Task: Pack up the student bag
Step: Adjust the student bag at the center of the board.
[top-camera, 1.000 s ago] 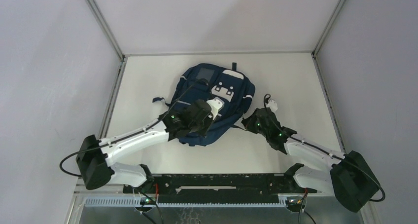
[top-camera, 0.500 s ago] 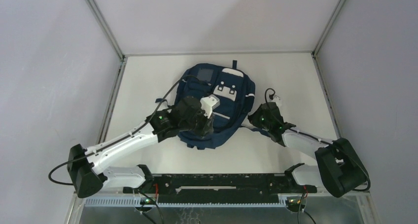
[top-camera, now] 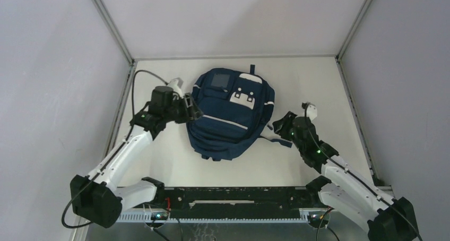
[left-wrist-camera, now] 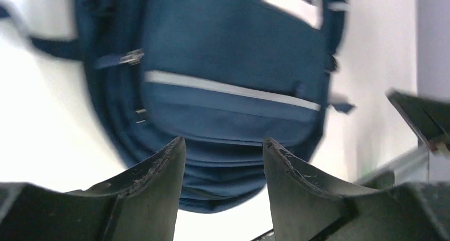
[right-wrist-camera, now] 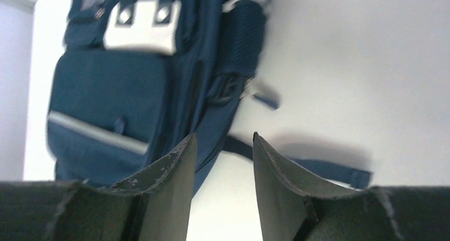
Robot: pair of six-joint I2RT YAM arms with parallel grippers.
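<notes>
We see the student bag [top-camera: 229,113] lying flat, front up, in the middle of the white table [top-camera: 308,82], its top toward the far side; pale walls [top-camera: 48,66] close the table in on the left, right and far sides, and a black rail [top-camera: 233,194] runs along the near edge; a dark strap [right-wrist-camera: 305,165] trails from the bag's right side onto the table, between the bag and the right arm; the left arm reaches up the left side with its wrist turned rightward, so the left gripper [top-camera: 194,111] sits just beside the bag's left edge, and from above we cannot tell whether it touches the fabric; the right arm stretches in from the near right corner, the right gripper [top-camera: 277,126] near the bag's right edge; only the wrist views show the jaws: the left pair stands wide apart, holding nothing, with the bag's white stripe [left-wrist-camera: 228,89] beyond, blurred; the right pair stands narrower, a gap showing, holding nothing, facing the white patch [right-wrist-camera: 140,31] and a mesh side pocket [right-wrist-camera: 244,34]
</notes>
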